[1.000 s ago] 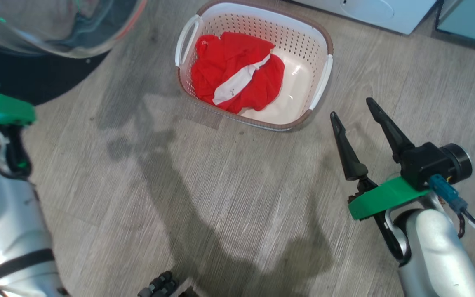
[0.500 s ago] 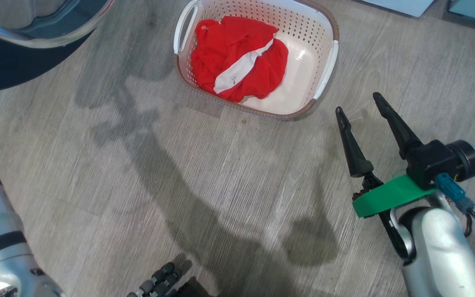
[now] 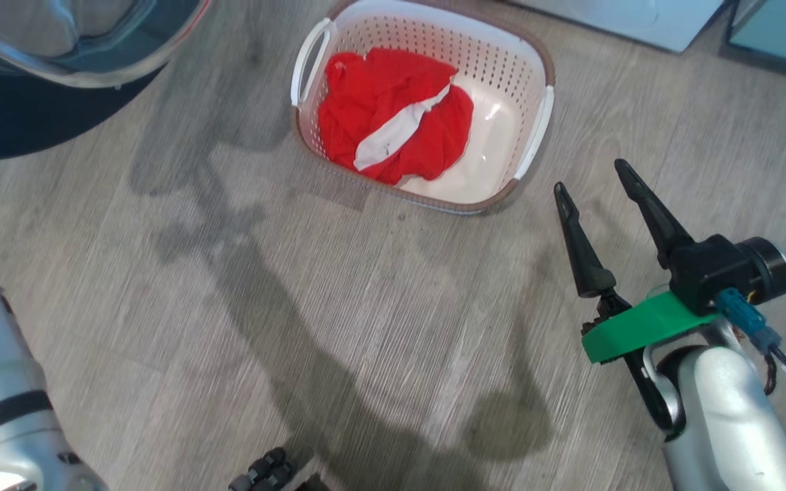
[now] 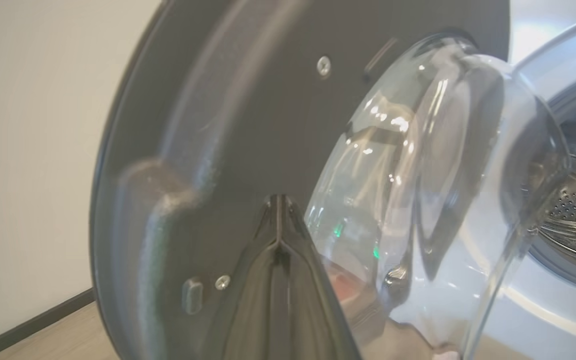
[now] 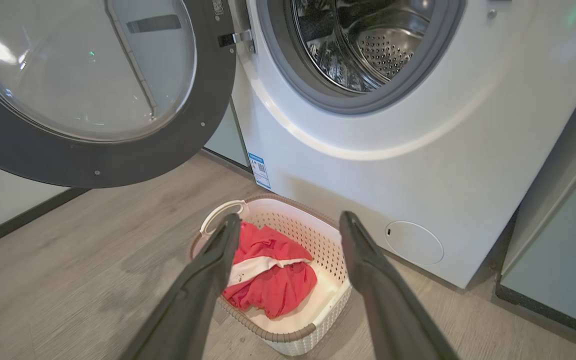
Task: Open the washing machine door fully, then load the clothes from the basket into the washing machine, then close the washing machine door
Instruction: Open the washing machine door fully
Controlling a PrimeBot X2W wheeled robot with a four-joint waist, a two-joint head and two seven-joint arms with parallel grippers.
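Blue sticker (image 5: 259,171) sits low on the white front of the washing machine (image 5: 368,165), at its left edge; the print is too small to read. A small label at the top of the door (image 5: 93,165) is also unreadable.

Basket (image 5: 318,240) stands on the wood-look floor (image 3: 366,341), just in front of the machine and below the drum (image 5: 368,45). White perforated walls, brown rim, white side handles. Clothes (image 5: 273,285) lie bunched in its left part: bright red fabric with a white strip across. The right part of the basket floor is bare.

Door is swung open to the left of the machine: wide black rim, clear bulging glass, small screws in the rim. Steel drum is open to view inside a grey gasket. Round flap (image 5: 414,243) low on the right; teal cabinet (image 5: 558,240) beside the machine.

Right gripper (image 5: 290,216) hangs near the basket, fingers wide apart and holding nothing. Left gripper (image 4: 278,200) has its fingers pressed together, tip close to the door's inner face; contact cannot be told.
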